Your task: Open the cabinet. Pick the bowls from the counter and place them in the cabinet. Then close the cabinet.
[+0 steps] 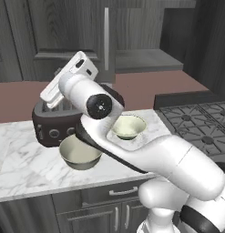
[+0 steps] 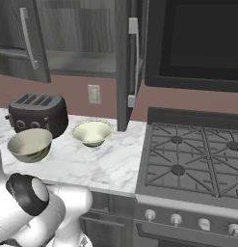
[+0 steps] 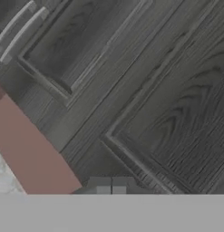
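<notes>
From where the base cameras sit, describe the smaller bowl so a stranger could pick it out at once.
Find the white marble counter left of the black gas stove. Two bowls sit near the dark toaster. The smaller bowl is the whitish, shallower one, nearer the stove and below the open cabinet door; the larger bowl is beige-grey and deeper.
</notes>
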{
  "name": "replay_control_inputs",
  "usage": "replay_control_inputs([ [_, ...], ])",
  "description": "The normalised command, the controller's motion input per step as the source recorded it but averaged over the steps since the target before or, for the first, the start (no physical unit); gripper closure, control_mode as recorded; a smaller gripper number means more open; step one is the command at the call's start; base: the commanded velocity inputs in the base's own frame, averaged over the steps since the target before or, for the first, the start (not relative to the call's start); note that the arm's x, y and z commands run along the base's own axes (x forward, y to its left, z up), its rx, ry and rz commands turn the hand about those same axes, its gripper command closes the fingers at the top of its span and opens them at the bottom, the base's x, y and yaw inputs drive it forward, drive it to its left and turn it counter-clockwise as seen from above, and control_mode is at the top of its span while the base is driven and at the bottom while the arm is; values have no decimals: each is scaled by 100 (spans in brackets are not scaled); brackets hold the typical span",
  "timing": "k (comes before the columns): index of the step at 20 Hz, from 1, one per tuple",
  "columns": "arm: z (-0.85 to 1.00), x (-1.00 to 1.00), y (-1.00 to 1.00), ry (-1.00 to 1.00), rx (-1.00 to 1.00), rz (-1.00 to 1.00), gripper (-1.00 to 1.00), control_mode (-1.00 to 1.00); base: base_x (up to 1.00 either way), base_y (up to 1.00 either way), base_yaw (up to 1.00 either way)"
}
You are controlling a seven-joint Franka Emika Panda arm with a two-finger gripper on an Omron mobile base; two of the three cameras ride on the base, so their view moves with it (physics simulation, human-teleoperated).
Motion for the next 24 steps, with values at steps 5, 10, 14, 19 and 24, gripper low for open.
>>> replay_control_inputs([
  [5,42,-12,-100,3,20,12,-100,-100,0,0,0],
  [10,5,-1,-100,11,27,25,-100,-100,0,0,0],
  [14,0,0,-100,7,39,33,-100,-100,0,0,0],
  [19,19,-15,-68,12,55,18,-100,-100,0,0,0],
  [24,38,-10,-13,24,47,7,-100,-100,0,0,0],
])
